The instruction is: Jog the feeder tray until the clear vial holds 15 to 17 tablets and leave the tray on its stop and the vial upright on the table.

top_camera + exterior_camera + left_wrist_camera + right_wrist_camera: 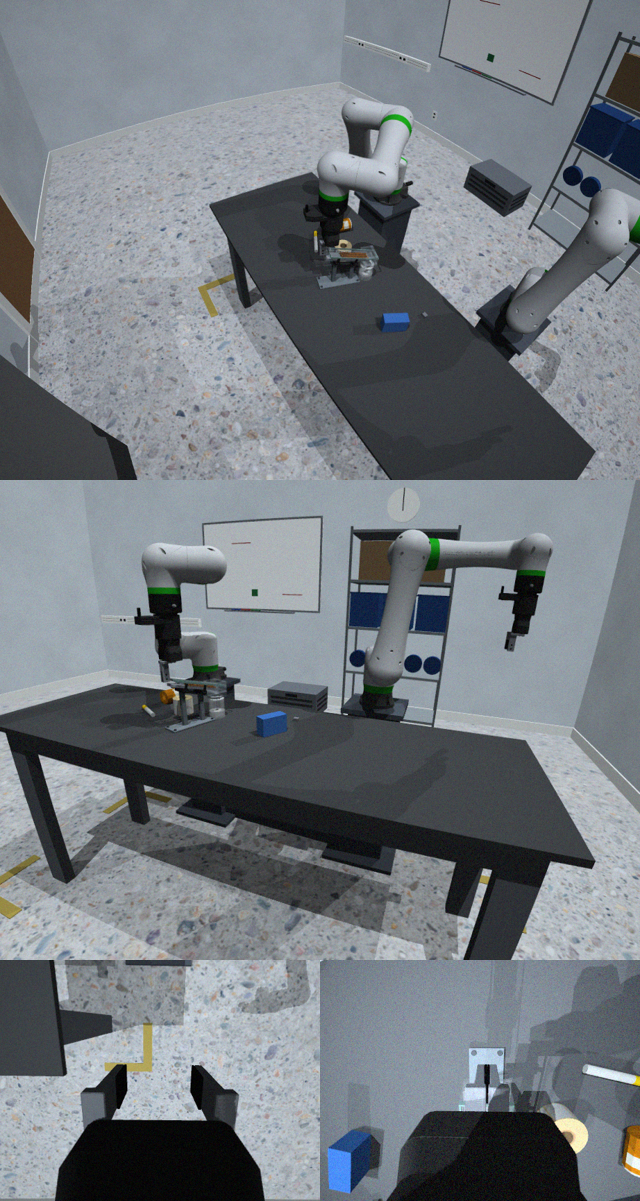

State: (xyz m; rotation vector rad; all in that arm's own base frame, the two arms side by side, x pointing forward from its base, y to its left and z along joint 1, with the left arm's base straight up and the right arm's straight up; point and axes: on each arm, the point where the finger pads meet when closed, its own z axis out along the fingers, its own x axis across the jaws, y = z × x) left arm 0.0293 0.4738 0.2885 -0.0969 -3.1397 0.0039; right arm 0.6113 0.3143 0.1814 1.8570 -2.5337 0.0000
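Lying tipped, the orange bottle (pixel 346 225) (pixel 166 696) (pixel 633 1151) wears a white label; lettering unreadable.

One blue block (pixel 394 322) (pixel 271 724) (pixel 346 1162), one feeder tray (pixel 353 254) (pixel 196 684), one clear vial (pixel 366 269) (pixel 216 707), two arms (pixel 356 173) (pixel 395 609).

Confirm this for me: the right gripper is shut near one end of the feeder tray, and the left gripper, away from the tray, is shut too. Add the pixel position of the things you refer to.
Wrong on the left gripper (pixel 509 648) (pixel 158 1087): the left wrist view shows it open. The right gripper (pixel 321 251) (pixel 165 680) (pixel 486 1076) is shut near one end of the feeder tray (pixel 370 254) (pixel 219 685), and the left is away from it.
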